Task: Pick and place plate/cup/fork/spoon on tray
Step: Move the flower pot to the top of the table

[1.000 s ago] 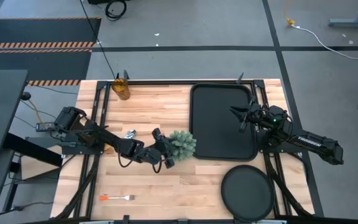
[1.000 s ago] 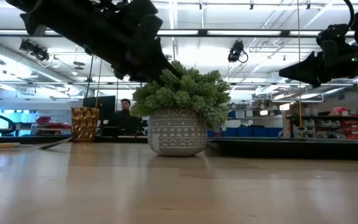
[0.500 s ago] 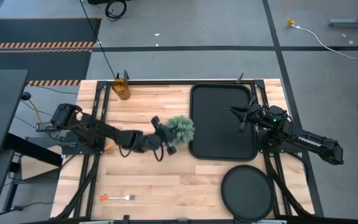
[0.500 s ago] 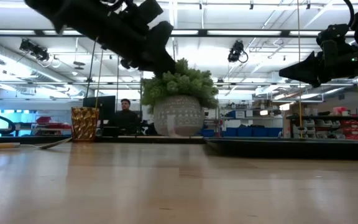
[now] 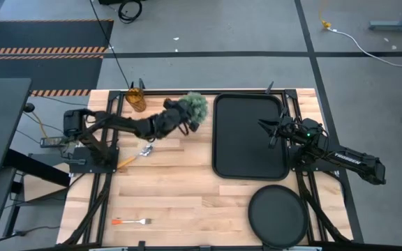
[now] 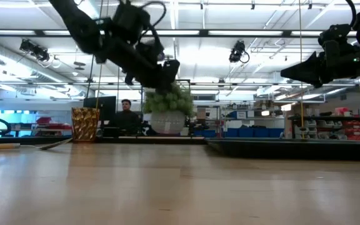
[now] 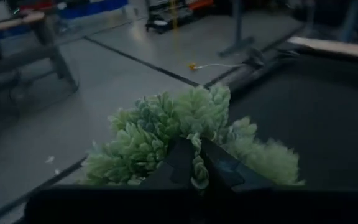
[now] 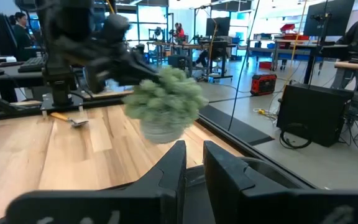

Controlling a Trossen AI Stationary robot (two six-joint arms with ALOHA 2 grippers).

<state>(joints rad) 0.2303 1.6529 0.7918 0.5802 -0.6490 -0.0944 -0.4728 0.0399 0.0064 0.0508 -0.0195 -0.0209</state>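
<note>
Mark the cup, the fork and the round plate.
cup (image 5: 137,100), high view, amber body.
fork (image 5: 132,222), high view, mid-shaft between handle and tines.
plate (image 5: 277,216), high view, flat centre.

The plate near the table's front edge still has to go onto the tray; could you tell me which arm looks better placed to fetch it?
Probably the right. The right gripper hovers empty over the tray, on the plate's side, while the left gripper is shut on the plant at the far edge.

A big open robotics lab: grey concrete floor (image 5: 208,35) with taped lines, striped hazard mat (image 5: 40,38), ceiling strip lights (image 6: 186,32), shelves of bins (image 6: 349,128), a person (image 6: 127,115) at a monitor.
</note>
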